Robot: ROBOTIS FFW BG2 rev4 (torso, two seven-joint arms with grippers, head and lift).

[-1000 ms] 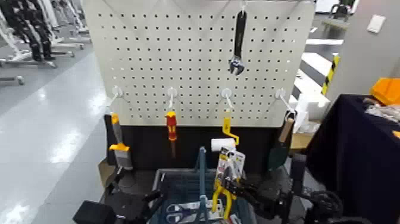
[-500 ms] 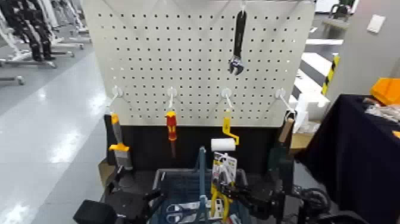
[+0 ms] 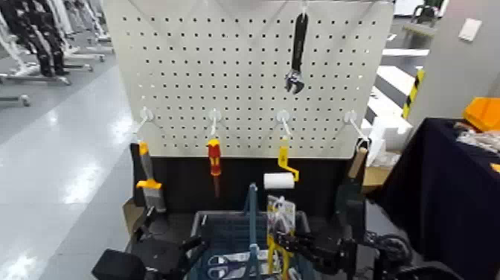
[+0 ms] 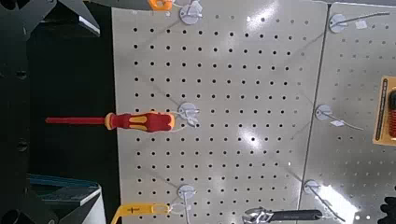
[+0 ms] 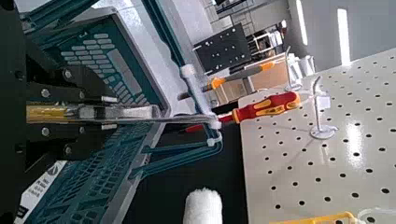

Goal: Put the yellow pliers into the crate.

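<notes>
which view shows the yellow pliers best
The head view: the yellow pliers show upright on their card, held by the right gripper over the crate. The right wrist view shows only a yellow handle edge-on between dark gripper parts. The left wrist view shows the pegboard, not the pliers.

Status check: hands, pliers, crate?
Right hand starting to open on yellow pliers, low over crate. Left hand idle at crate's left edge. Scissors already inside crate.
</notes>
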